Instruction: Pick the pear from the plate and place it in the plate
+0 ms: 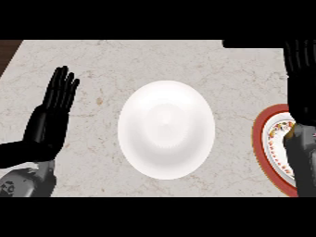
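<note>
White plate [166,129] sits mid-table [153,60]. Left robot hand [51,115] rests open at 9 o'clock; right robot hand [309,78], fingers straight, holds nothing above the red-rimmed plate [266,143] at 3 o'clock.

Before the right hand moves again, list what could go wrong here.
1. No pear is visible: the right hand and forearm cover much of the red-rimmed plate, so the pear may be hidden beneath and any grasp there cannot be checked.
2. The forearm lies across that plate, so a sideways move might nudge it on the counter.
3. The white plate sits apart at centre, so a carry towards it could go wrong in transit.
</note>
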Controlling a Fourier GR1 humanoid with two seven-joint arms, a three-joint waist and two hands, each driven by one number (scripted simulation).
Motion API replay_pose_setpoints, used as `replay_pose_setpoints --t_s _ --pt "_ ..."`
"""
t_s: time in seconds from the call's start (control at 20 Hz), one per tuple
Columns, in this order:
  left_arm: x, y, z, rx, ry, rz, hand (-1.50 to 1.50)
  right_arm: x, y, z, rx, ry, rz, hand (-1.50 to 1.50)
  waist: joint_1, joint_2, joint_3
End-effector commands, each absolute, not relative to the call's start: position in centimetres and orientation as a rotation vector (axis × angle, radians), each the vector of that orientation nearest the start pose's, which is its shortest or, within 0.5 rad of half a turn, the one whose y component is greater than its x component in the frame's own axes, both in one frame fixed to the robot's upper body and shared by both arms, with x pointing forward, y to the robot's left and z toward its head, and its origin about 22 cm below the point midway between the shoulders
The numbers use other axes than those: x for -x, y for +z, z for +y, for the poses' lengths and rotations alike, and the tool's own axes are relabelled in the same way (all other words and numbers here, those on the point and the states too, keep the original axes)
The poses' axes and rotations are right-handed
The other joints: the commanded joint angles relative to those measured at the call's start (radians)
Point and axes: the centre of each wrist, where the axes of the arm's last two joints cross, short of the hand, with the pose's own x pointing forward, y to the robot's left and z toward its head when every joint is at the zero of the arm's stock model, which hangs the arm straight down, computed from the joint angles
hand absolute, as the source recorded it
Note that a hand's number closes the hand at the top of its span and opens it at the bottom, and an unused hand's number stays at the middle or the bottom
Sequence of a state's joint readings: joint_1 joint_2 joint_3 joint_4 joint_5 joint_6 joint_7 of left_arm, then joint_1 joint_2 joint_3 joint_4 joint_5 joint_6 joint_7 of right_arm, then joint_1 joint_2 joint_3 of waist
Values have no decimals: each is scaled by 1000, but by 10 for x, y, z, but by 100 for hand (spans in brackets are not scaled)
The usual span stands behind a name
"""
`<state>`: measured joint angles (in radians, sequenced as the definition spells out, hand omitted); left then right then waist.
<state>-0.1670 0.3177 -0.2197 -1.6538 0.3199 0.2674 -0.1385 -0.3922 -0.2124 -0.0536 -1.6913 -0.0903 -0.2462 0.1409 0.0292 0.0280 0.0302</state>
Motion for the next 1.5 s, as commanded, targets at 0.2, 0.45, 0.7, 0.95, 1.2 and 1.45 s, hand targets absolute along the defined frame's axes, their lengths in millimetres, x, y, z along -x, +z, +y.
replay_pose_setpoints --t_s 0.2,0.45,0.7,0.95,1.2,1.45 --pt "-249 4 266 -235 -23 -1456 0 -312 112 -313 -165 -157 -1579 150 -32 -14 -23" --pt "-242 -10 270 -228 -22 -1370 0 -288 123 -356 618 721 -1406 150 -32 9 -36" --pt "-235 -18 270 -251 7 -1289 0 -261 25 -383 197 -191 -1477 -150 -64 -23 -20" --pt "-242 -12 254 -233 -20 -1278 0 -232 1 -431 13 90 -1560 -150 -27 -24 -27" --pt "-248 -7 245 -226 -35 -1295 0 -253 51 -451 199 494 -1431 -150 -20 -25 -29" --pt "-242 -18 250 -223 -57 -1289 0 -278 80 -471 326 693 -1297 -150 3 -20 -29"
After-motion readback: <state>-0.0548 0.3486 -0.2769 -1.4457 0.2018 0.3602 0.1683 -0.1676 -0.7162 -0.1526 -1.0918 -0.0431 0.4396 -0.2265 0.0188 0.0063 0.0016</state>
